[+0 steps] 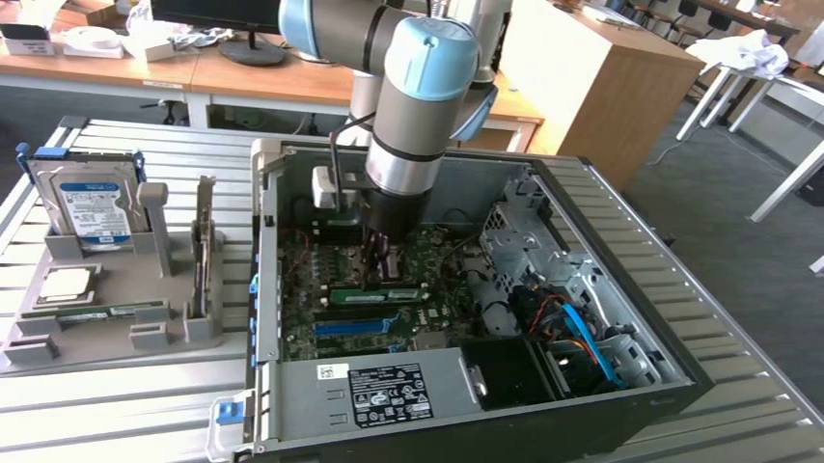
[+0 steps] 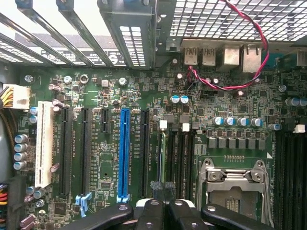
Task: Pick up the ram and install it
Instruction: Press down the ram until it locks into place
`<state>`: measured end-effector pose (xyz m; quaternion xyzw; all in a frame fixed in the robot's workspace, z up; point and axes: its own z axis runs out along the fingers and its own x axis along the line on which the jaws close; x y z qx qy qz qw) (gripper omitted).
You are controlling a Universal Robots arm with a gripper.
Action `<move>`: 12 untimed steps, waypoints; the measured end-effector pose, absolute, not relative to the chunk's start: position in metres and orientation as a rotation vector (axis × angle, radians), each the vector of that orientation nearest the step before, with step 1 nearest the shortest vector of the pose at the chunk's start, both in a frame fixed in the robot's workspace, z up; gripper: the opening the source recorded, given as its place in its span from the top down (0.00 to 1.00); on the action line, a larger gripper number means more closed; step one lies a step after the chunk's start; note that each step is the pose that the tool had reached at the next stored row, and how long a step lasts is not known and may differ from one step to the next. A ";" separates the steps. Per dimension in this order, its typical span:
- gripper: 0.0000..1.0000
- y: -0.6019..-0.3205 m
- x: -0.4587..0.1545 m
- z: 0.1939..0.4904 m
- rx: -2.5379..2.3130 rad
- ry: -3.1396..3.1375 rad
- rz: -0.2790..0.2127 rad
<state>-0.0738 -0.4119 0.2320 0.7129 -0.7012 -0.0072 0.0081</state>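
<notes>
One ram (image 1: 377, 294) standing on edge in motherboard (image 2: 96, 143) slot | gripper (image 1: 381, 273) pressing closed fingertips onto its top edge, seating it | second stick lying in counter tray (image 1: 91, 333).

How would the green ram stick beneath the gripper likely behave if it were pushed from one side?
The ram is a thin flat board, so probably stiff and light. It stands on its narrow edge on the motherboard beneath the gripper, so a sideways push might tilt it. Being a bare circuit board, it is likely fragile.
</notes>
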 end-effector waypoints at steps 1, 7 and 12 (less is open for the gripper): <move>0.90 -0.412 -0.074 0.231 2.228 -2.192 -0.023; 0.90 -0.412 -0.074 0.230 2.228 -2.192 -0.023; 0.90 -0.412 -0.074 0.227 2.228 -2.192 -0.023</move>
